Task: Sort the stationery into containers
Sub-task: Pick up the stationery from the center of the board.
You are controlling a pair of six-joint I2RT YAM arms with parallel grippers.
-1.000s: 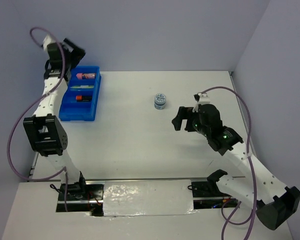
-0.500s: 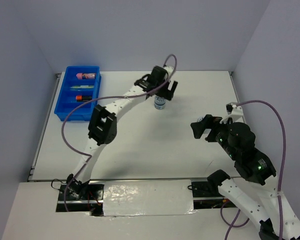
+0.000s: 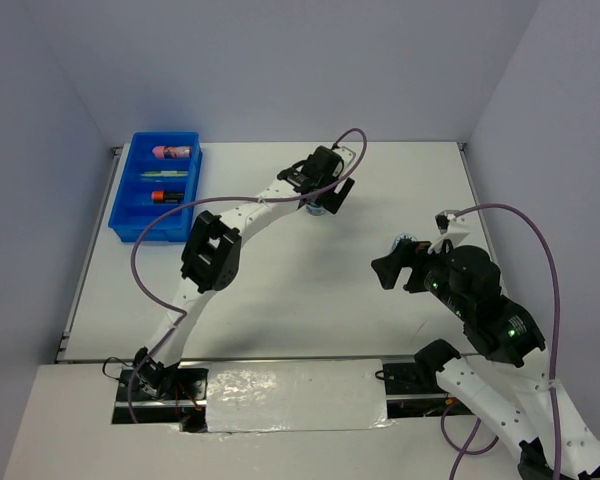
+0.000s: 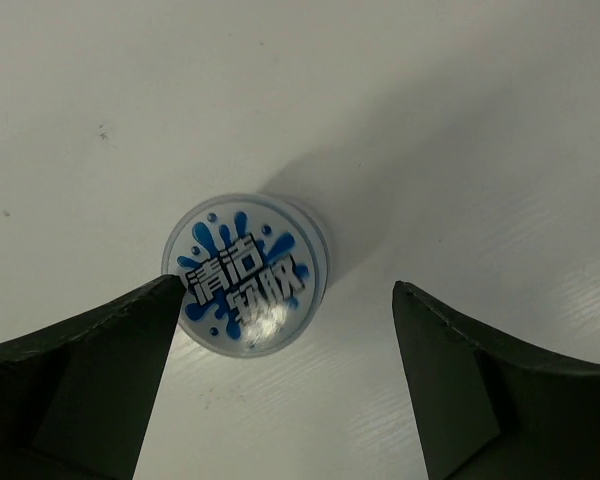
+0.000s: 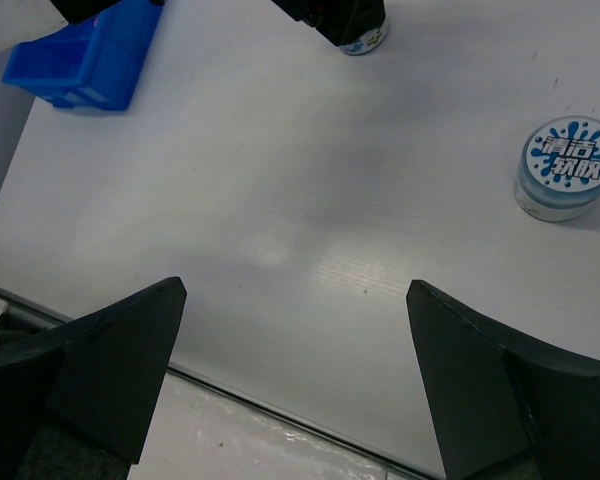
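Note:
A round disc with a blue-and-white patterned top (image 4: pixel 246 272) stands on the white table between the fingers of my open left gripper (image 4: pixel 285 300). The left finger touches its edge and the right finger is well apart. In the top view the left gripper (image 3: pixel 322 198) covers this disc. A second disc (image 5: pixel 568 168) stands right of my open, empty right gripper (image 5: pixel 295 290), which hovers over bare table (image 3: pixel 395 262). The blue tray (image 3: pixel 130 222) at the far left holds a pink cylinder (image 3: pixel 172 152), a thin pen (image 3: pixel 165 174) and an orange-capped marker (image 3: pixel 165 196).
The tray also shows at the top left of the right wrist view (image 5: pixel 80 60). The left arm stretches across the table from the near left to the middle. The table's near edge and a foil-covered strip (image 3: pixel 290 395) lie below the right gripper.
My left arm swung from the tray to the middle disc and has now lowered over it, fingers either side. My right arm pulled back toward the near right.

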